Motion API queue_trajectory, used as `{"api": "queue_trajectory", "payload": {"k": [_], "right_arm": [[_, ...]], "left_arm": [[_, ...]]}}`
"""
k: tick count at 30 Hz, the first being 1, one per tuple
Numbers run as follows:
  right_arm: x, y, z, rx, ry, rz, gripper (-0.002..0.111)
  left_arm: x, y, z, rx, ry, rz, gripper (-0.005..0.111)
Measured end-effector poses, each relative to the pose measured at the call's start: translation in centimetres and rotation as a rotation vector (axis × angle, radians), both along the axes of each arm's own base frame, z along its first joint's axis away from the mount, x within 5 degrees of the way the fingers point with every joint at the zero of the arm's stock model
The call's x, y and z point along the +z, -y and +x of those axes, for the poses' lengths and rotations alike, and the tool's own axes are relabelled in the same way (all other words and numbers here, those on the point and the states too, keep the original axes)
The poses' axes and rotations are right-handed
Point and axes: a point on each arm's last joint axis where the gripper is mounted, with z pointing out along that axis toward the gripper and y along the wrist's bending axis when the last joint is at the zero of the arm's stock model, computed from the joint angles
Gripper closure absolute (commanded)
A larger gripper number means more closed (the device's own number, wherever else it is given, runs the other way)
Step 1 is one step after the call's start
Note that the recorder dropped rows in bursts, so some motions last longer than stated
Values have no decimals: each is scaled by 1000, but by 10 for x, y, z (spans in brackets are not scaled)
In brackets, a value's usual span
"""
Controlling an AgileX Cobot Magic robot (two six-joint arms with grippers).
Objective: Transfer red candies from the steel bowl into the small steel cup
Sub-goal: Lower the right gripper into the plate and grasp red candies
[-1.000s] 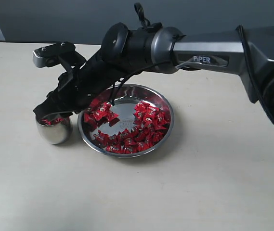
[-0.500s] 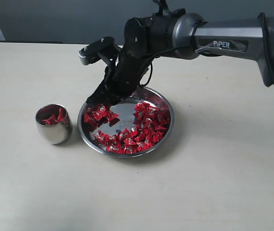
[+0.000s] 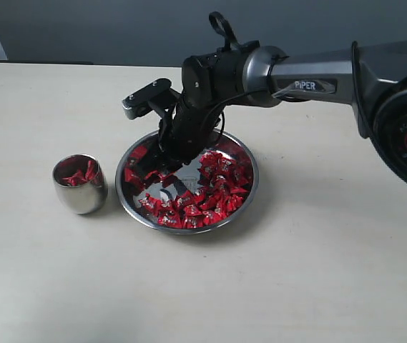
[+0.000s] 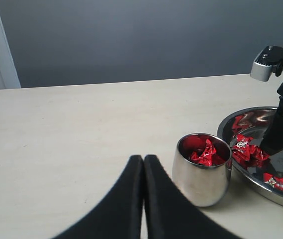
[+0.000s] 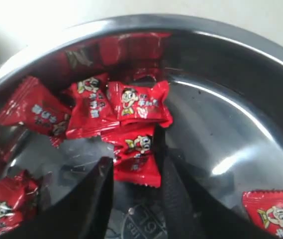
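The steel bowl (image 3: 254, 180) sits mid-table with many red candies (image 3: 214, 191) heaped along its right and front. My right gripper (image 3: 162, 161) reaches down into the bowl's left part. In the right wrist view the right gripper (image 5: 134, 160) is open, its fingers (image 5: 97, 191) standing on either side of one red candy (image 5: 139, 158) that lies on the bowl's bottom (image 5: 221, 124). The small steel cup (image 3: 81, 191) stands upright left of the bowl with a few candies (image 3: 79, 176) inside. My left gripper (image 4: 143, 159) is shut and empty, well above the table, off to the side.
The right arm (image 3: 310, 75) stretches from the right across the back of the bowl. Bare beige tabletop (image 3: 296, 271) lies in front and to the right. A grey wall (image 4: 141, 35) stands behind the table's far edge.
My right gripper has swung from above the cup back to the bowl and dropped down among the candies at the bowl's left. The cup holds candies and has not moved.
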Motion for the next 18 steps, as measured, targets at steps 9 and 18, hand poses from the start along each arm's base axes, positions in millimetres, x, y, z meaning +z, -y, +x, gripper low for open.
{"api": "queue_trajectory", "payload": {"k": [9,18], "right_arm": [[0,-2,1,11,19,15,65],[-1,-3,1,29,14,26,58]], "left_arm": [[0,0,0,0,0,0,106],[0,0,0,0,0,0,106]]}}
